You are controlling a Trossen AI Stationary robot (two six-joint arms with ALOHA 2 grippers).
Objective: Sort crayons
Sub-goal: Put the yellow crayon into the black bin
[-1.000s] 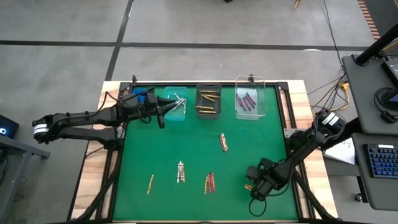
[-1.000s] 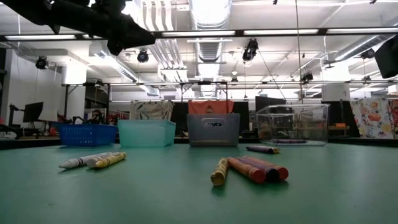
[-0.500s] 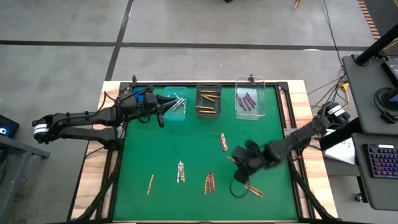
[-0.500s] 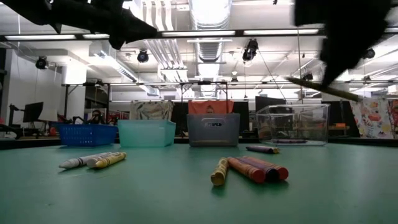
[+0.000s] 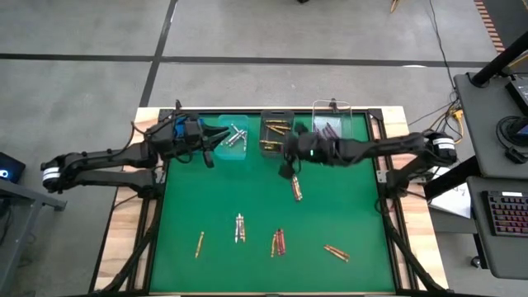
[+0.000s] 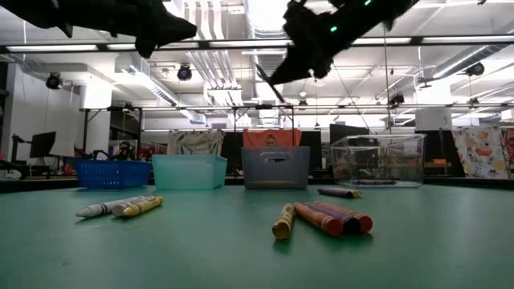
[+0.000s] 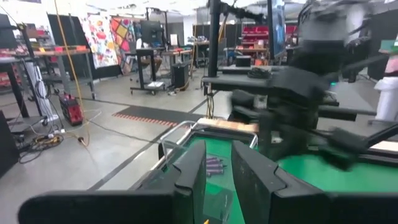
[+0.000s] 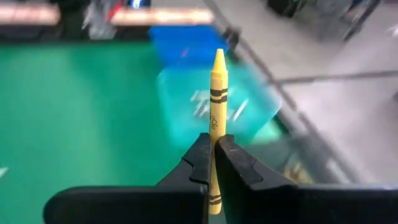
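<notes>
Swung across to the bins, right hand (image 8: 211, 163) pinches a yellow crayon (image 8: 216, 106), its label unreadable.

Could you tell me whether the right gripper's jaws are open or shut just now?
Shut, on a yellow crayon. In the right wrist view the right gripper pinches the crayon's lower part between its jaws, its tip pointing forward past them.

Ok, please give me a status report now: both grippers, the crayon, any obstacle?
Right gripper shut on yellow crayon, raised near the grey bin. Left gripper hovering at the teal bin, nothing visibly held. No obstacle seen.
</notes>
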